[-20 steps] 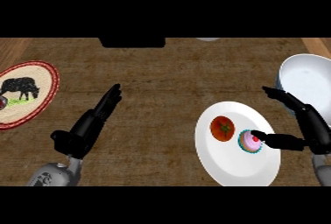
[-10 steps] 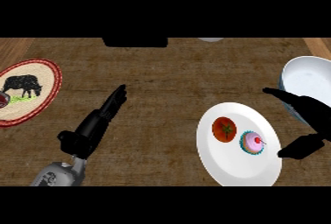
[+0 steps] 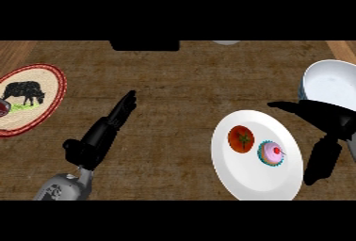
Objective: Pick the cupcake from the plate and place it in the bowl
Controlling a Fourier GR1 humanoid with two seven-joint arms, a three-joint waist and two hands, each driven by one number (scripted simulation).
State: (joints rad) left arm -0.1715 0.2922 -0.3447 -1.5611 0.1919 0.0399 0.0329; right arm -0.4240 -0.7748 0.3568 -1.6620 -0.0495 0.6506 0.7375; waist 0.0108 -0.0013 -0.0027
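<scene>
A white plate point(image 3: 243, 174) lies at the lower right of the wooden counter. On it sit a cupcake point(image 3: 272, 153) with pink frosting in a teal wrapper and, to its left, a red tomato point(image 3: 241, 139). The white bowl point(image 3: 332, 84) stands at the right edge, behind the plate. My right hand point(image 3: 327, 127) hovers open just right of the cupcake, thumb low and fingers stretched above the plate's far rim; it holds nothing. My left hand point(image 3: 104, 134) rests open at the lower left, fingers straight.
A round placemat point(image 3: 35, 96) with a red rim and a black cow picture lies at the left edge. A dark object point(image 3: 144, 45) stands at the counter's back, with a pale item point(image 3: 226, 42) beside it.
My right hand has drawn back to the right, off the cupcake, which now shows fully on the plate. The left hand drifted slightly right.
</scene>
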